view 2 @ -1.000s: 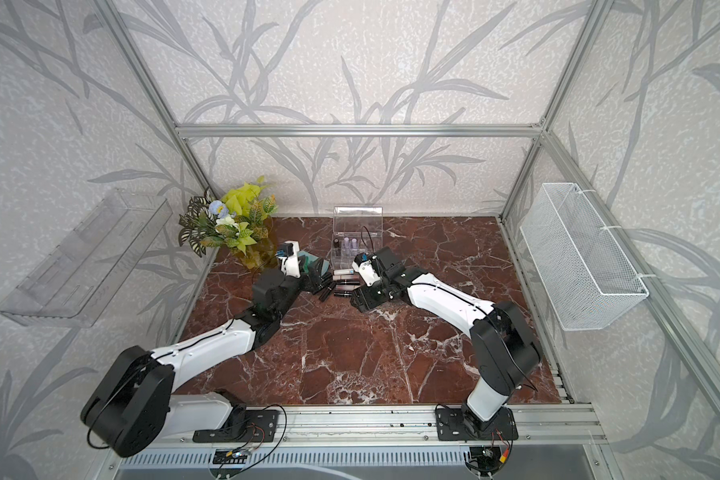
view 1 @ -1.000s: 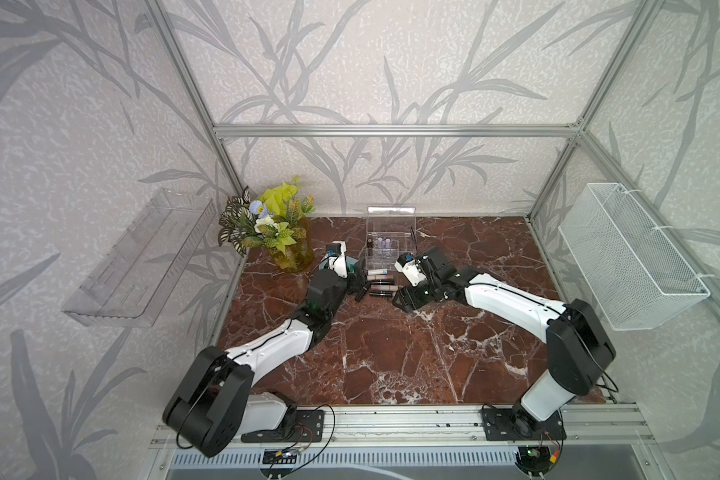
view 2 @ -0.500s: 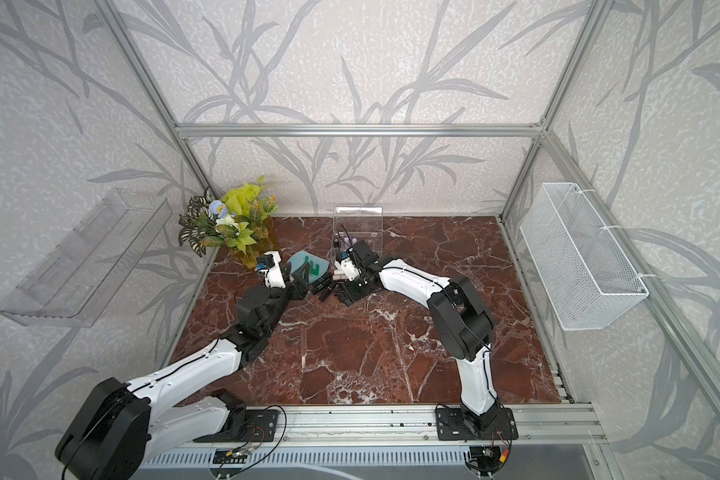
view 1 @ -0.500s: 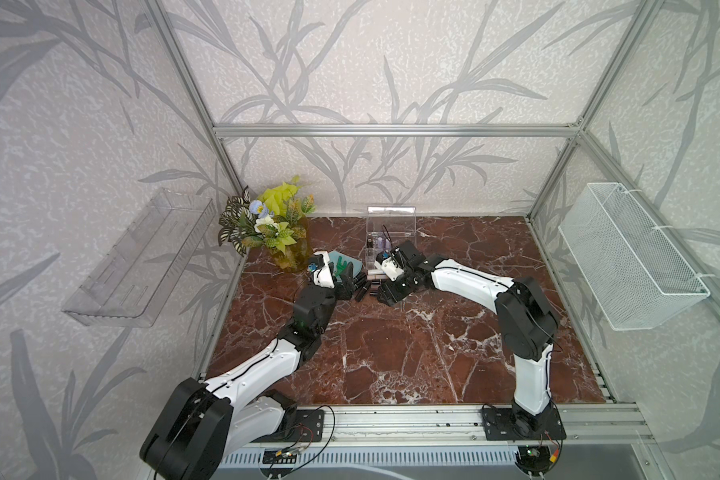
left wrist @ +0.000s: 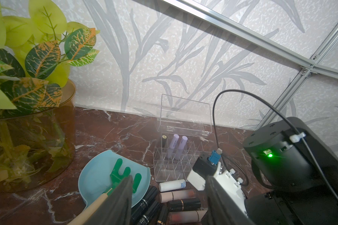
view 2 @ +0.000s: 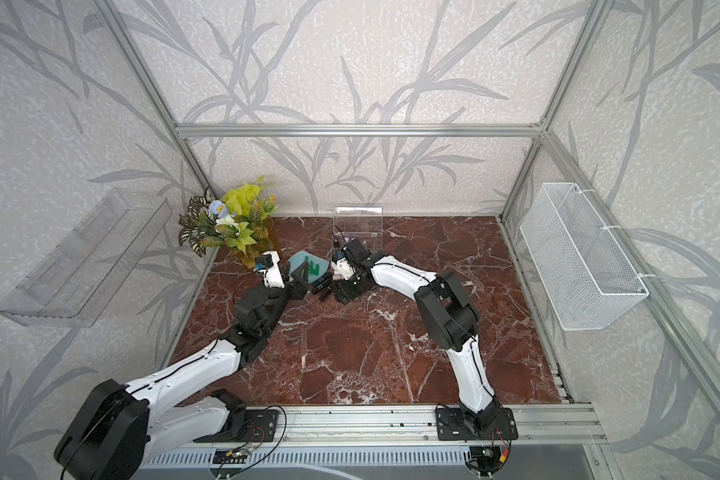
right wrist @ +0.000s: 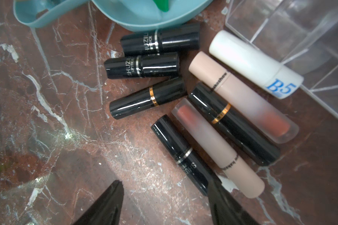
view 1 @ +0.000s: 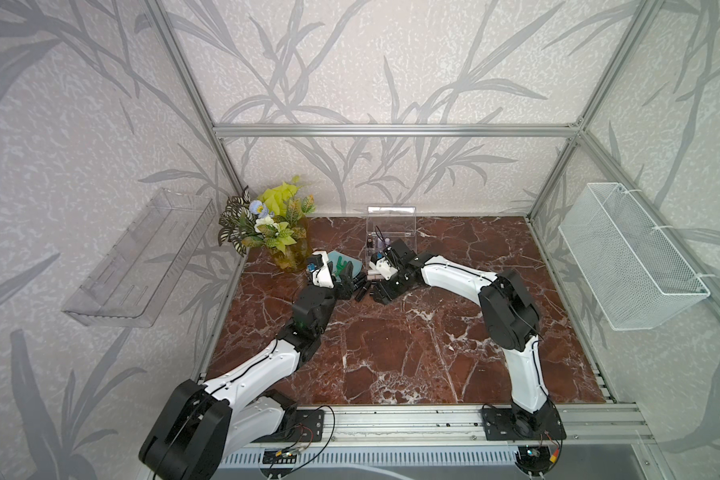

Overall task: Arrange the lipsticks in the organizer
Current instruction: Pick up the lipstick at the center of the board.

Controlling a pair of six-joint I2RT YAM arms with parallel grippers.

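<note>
Several lipsticks point(right wrist: 232, 122) lie loose on the marble in front of the organizer point(left wrist: 176, 165), black, beige and one white tube point(right wrist: 252, 64); they show as a small pile in both top views point(view 1: 366, 282) point(view 2: 323, 286). The organizer's lid stands open, and two lilac tubes point(left wrist: 174, 145) and one black tube stand in its back cells. My left gripper point(left wrist: 169, 177) is open high up to the left of the pile, pointing nearly level, holding nothing. My right gripper point(right wrist: 164, 182) is open over bare marble beside the pile, one fingertip point(right wrist: 215, 187) at the end of a black silver-banded tube point(right wrist: 181, 153).
A teal scoop point(left wrist: 98, 179) holding a green toy rake point(left wrist: 123, 173) lies against the pile's left side. A plant in an amber vase point(view 1: 283, 249) stands at the back left. A clear wall tray point(view 1: 142, 257) and a white wire basket point(view 1: 628, 257) hang on the side walls.
Over the last second the right gripper has slid left to the pile and both arms have changed posture. Both jaw openings look unchanged, and no lipstick has moved.
</note>
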